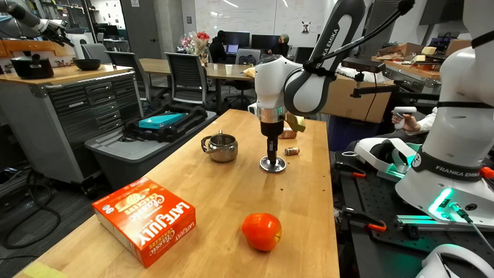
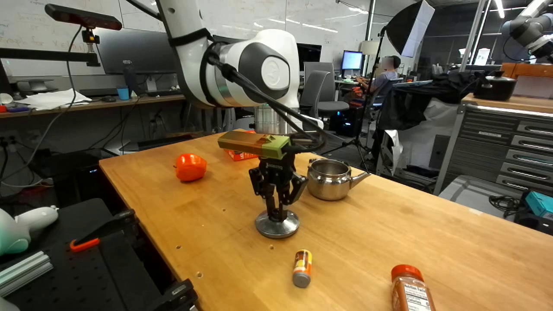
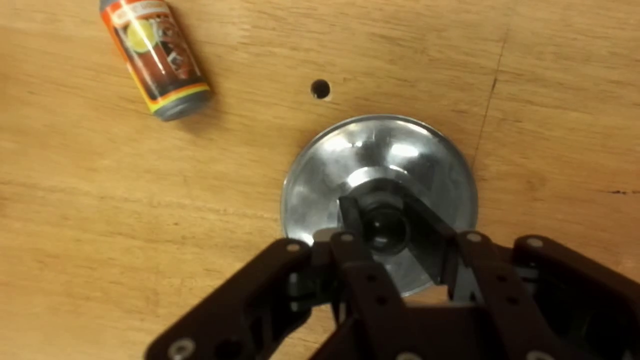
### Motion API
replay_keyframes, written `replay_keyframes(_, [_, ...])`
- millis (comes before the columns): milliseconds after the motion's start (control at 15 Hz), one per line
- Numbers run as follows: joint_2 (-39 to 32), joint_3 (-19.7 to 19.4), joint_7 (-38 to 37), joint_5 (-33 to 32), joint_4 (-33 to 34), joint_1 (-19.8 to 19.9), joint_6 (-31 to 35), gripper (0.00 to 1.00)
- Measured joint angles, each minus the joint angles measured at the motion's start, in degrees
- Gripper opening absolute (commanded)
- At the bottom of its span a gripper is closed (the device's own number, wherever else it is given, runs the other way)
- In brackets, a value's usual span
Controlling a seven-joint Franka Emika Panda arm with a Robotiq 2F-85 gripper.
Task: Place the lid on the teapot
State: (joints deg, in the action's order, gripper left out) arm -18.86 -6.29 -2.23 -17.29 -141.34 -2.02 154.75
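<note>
Lid (image 3: 370,172), a round silvery metal disc with a dark knob at its centre, rests on the pale wooden table (image 3: 125,225). From my distant seat the wrist view settles the grip — my black two-fingered gripper (image 3: 382,220) is closed down on that knob, a pad on either side of it. In both exterior views knob and fingers run together, dark on dark.

The squat, round, shiny silver metal teapot (image 2: 328,185) stands apart from the lid, between one and two o'clock from it in an exterior view that gives me the tapering spout (image 2: 359,178). In an exterior view I get a curved handle loop (image 1: 204,144) at the pot's nine o'clock.

The wrist view brings up the glossy print on the small brown-and-orange cylindrical container (image 3: 157,60), lying at the lid's ten o'clock, and the fine wood grain. In an exterior view the flat red cardboard cracker box (image 1: 144,218) lies at the lid's eight — the smooth orange-red pepper-like object (image 1: 261,231) at six.
</note>
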Motion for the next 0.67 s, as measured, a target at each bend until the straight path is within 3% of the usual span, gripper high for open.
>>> replay_keyframes(667, [3.90, 1.03, 0.00, 1.14, 0.00, 0.00, -1.07, 0.07])
